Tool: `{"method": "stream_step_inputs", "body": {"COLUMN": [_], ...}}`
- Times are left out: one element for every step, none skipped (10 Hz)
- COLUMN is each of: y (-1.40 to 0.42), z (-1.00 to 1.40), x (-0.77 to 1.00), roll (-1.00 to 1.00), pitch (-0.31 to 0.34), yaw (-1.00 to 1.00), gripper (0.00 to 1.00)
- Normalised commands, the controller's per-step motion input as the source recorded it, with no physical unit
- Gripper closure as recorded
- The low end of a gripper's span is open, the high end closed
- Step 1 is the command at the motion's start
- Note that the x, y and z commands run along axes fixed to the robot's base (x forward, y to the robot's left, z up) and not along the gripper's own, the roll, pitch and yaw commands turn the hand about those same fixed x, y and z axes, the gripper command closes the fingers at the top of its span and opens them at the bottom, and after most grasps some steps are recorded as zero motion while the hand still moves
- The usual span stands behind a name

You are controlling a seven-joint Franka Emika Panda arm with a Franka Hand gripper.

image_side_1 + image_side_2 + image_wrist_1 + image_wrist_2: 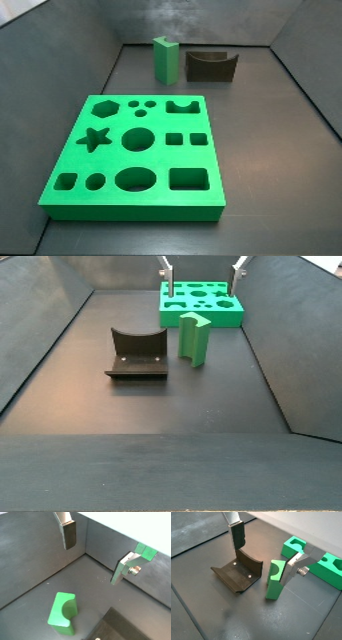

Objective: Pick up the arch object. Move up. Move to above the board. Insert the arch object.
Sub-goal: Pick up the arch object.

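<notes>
The arch (195, 338) stands upright on the dark counter (174, 396), its curved notch down one side, just beside the brown U-block (136, 353) and apart from it. The board (136, 155) lies flat farther along the counter, well apart from both.

The end effector (264, 554) hangs above the arch with its plates spread wide and nothing between them. In a wrist view one finger (237, 537) sits over the U-block and the other (293, 571) beside the arch's outer face, so the span seems to take in both pieces.

The main risk, as I judge it, is coming down off-centre. A finger could land on the arch's top or on the U-block's raised wall and knock either piece over. The arch is tall on a small base, so a sideways push before both pads meet it would likely tip it.

A grip on the notched side leaves little flat face under the pads, and the arch could twist. A twisted hold would then jam at the board's arch hole (183, 105).
</notes>
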Motion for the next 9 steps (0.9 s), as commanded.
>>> {"method": "stream_step_inputs", "body": {"y": [-0.15, -0.15, -0.22, -0.25, -0.25, -0.24, -0.25, -0.26, -0.27], "z": [-0.19, -0.19, -0.19, -0.26, -0.41, -0.53, -0.57, -0.55, -0.50], "x": [0.00, 0.00, 0.00, 0.00, 0.00, -0.02, -0.01, -0.01, 0.00], "roll": [-0.01, -0.02, -0.03, 0.00, 0.00, 0.00, 0.00, 0.00, 0.00], "pitch": [-0.074, -0.069, -0.107, -0.106, -0.140, -0.160, -0.131, -0.106, -0.087], "yaw": [-1.00, -1.00, -0.94, -0.94, -0.94, -0.94, -0.94, -0.94, -0.91], "gripper": [0.00, 0.00, 0.00, 0.00, 0.00, 0.00, 0.00, 0.00, 0.00]}}
